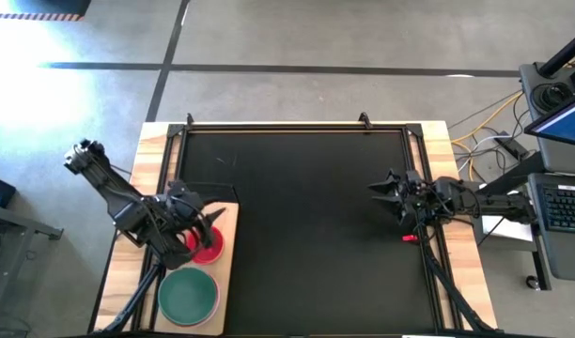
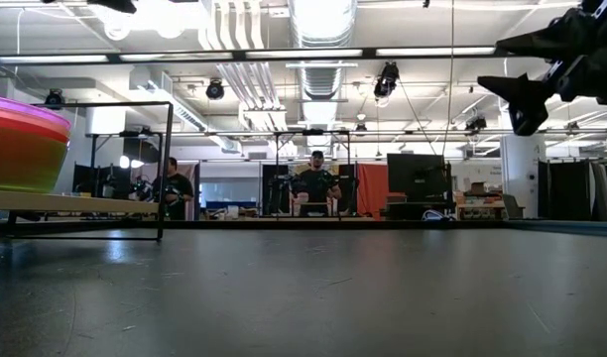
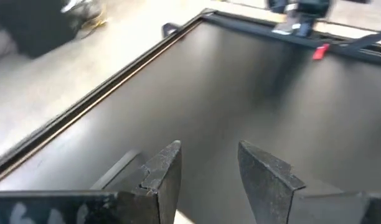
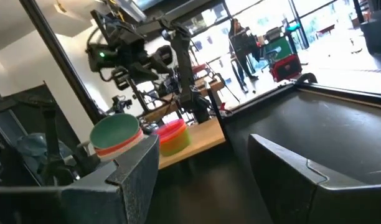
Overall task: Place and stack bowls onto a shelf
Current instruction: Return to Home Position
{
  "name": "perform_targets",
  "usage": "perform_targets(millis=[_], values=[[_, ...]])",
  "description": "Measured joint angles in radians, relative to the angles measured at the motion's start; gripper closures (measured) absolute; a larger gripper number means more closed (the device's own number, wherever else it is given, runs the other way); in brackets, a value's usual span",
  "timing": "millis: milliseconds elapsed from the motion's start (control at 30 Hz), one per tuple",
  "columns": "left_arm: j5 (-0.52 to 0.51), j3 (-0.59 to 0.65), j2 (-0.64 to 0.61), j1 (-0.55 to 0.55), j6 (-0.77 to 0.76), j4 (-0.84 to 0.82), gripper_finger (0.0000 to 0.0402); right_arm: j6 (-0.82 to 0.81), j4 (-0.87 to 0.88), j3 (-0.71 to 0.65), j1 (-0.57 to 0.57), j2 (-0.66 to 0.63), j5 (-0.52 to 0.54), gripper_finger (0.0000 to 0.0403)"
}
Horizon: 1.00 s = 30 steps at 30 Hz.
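The magenta-topped stack (image 1: 209, 246) and the teal-green stack (image 1: 188, 293) sit side by side on the shelf (image 1: 229, 272) at the table's left edge, so I judge the stacking done and the return home in hand. My left gripper (image 3: 209, 155) hangs over the magenta-topped stack, spread and empty; my right gripper (image 4: 204, 140), likewise spread and empty, waits well apart. Next I must lift the left arm clear without brushing that stack.

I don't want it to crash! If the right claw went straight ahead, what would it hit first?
Likely the bowls on the wooden shelf across the mat; the right gripper hangs high, so it might pass over.
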State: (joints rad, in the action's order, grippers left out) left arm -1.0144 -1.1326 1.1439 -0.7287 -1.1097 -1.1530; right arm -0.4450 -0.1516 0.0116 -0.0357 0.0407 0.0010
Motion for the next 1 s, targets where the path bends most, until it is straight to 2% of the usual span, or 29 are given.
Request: perform_targets(millis=[167,267,433,567,700,800,1000], values=[[0.003,0.054,0.0,0.054,0.33,0.295,0.0262,0.0,-0.001,0.0,0.0,0.012,0.0,0.017],[0.027,0.071,0.0,0.115,0.449,0.379,0.0262,0.0,-0.001,0.0,0.0,0.015,0.0,0.017],[0.177,0.102,0.003,0.226,0.674,0.482,0.0262,0.0,-0.002,0.0,0.0,0.015,0.0,0.017],[0.292,0.201,-0.036,0.295,0.891,0.648,0.0262,0.0,-0.002,0.0,0.0,0.014,0.0,0.017],[0.524,0.397,-0.198,0.381,1.069,0.946,0.0262,0.0,-0.002,0.0,0.0,0.015,0.0,0.017],[0.652,0.543,-0.324,0.438,1.102,1.085,0.0262,0.0,-0.002,0.0,0.0,0.014,0.0,0.017],[0.62,0.733,-0.607,0.562,1.115,1.167,0.0262,0.0,-0.002,0.0,0.0,0.014,0.0,0.017]])
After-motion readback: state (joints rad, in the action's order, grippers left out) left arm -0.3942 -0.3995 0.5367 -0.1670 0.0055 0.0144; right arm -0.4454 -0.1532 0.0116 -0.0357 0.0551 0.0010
